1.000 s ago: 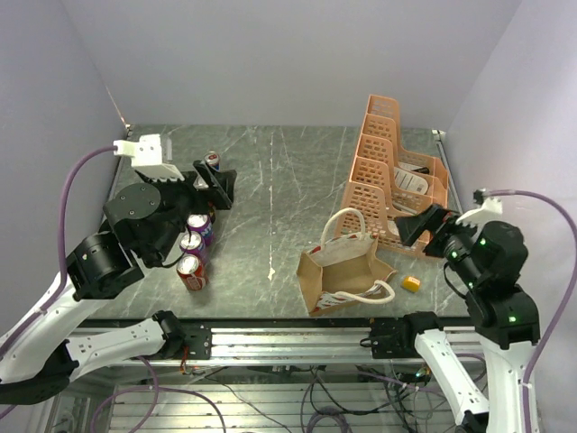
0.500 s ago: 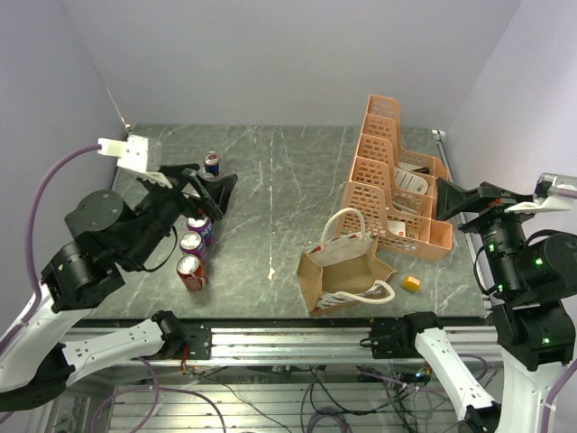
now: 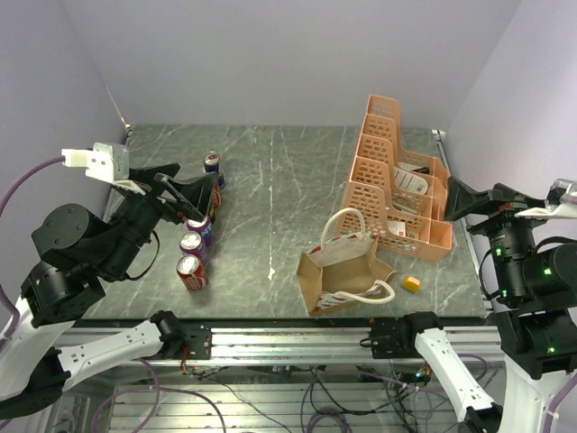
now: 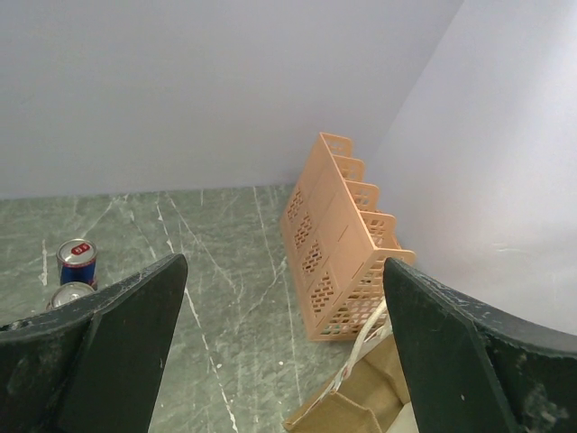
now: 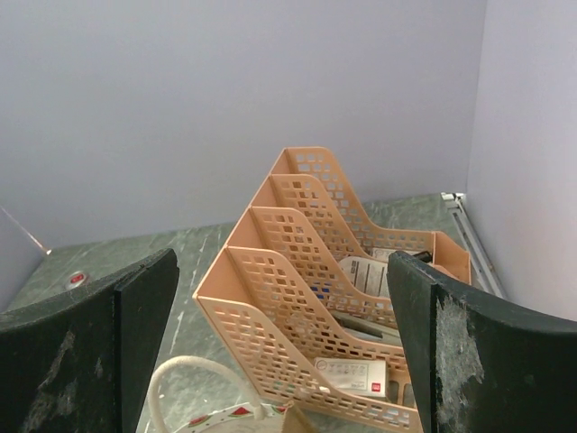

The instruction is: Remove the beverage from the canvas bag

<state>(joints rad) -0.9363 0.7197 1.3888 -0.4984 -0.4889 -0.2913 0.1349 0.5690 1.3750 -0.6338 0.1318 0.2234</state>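
Matt canvas bag (image 3: 317, 287), glossy plastic rack (image 3: 377, 194)

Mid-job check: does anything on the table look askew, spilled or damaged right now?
The canvas bag looks crumpled: its mouth gapes unevenly, and the wall facing the orange rack splays outward. A small yellow block lies loose beside it. No spill is visible, and the cans appear upright.

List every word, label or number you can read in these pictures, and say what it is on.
No text can be read in any view.
On the cans at the left: printed designs, too small to read.
On the blue can: a red mark on top, blurred.
On the white packet in the rack: a red label, too small to read.
On the bag: red markings at the rim, unreadable.
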